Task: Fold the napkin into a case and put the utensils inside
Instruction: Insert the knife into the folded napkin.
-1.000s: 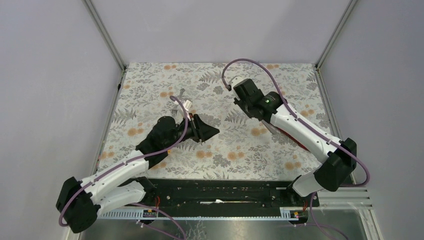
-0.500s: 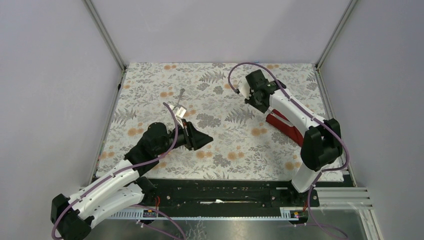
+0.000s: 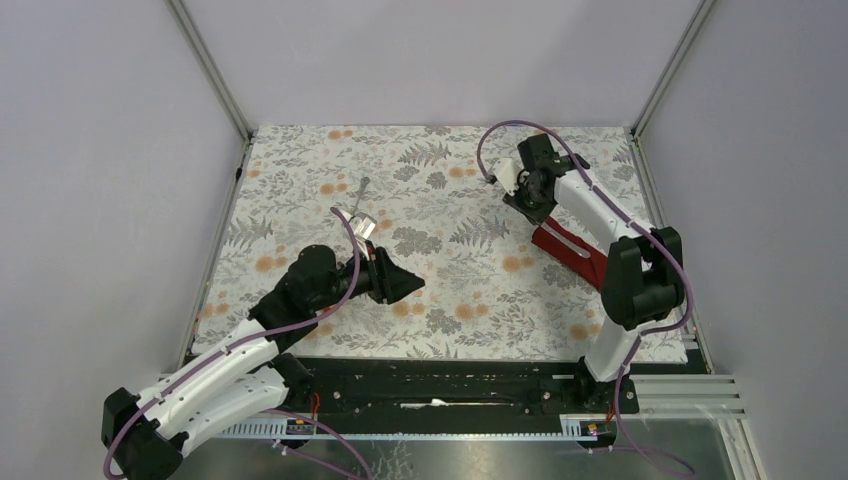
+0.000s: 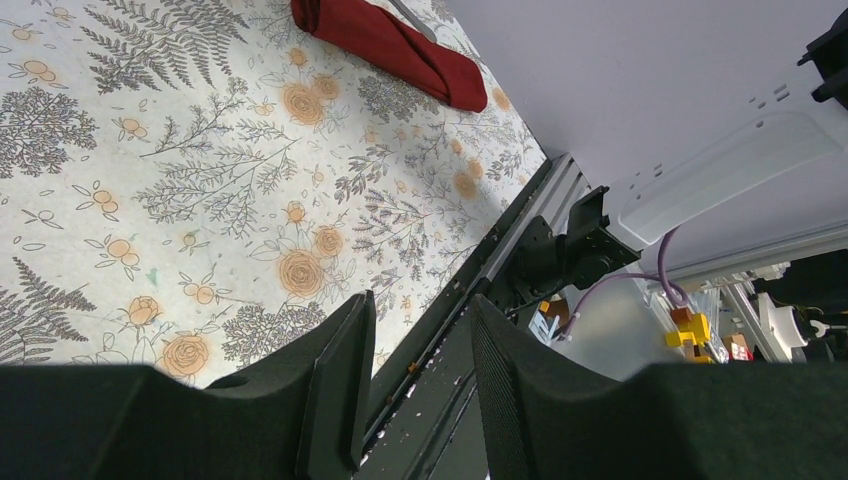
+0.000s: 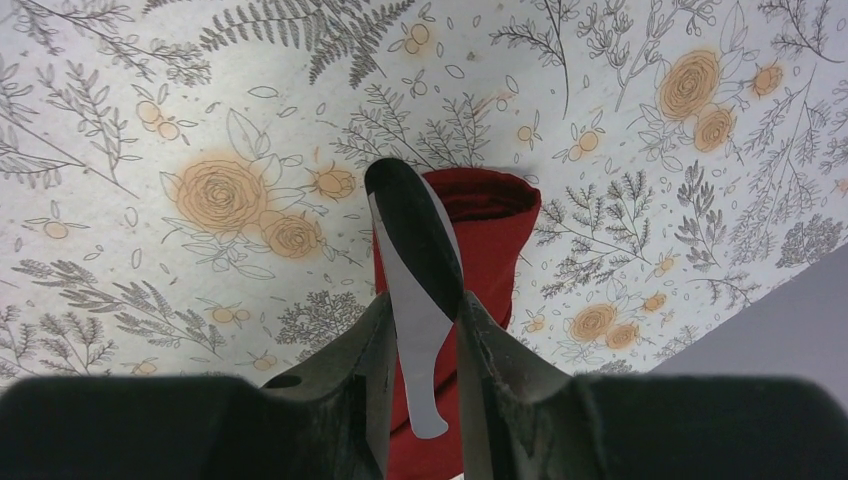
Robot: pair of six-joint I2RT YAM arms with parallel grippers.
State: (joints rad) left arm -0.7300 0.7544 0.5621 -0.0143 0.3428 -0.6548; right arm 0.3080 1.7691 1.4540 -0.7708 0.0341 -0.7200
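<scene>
Right arm has moved slightly right, uncovering more of case (image 3: 572,252): narrow maroon fold. Right gripper (image 5: 425,305) clamps utensil (image 5: 412,240); left gripper (image 4: 418,312) parted, empty.

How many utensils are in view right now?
2. One utensil lies on the table, left of centre. The other utensil is pinched in the right gripper, by the case mouth. More may be hidden inside the case.

Pale lilac walls (image 3: 420,60); alu corner posts (image 3: 212,72); floral tablecloth (image 3: 470,290)
</scene>
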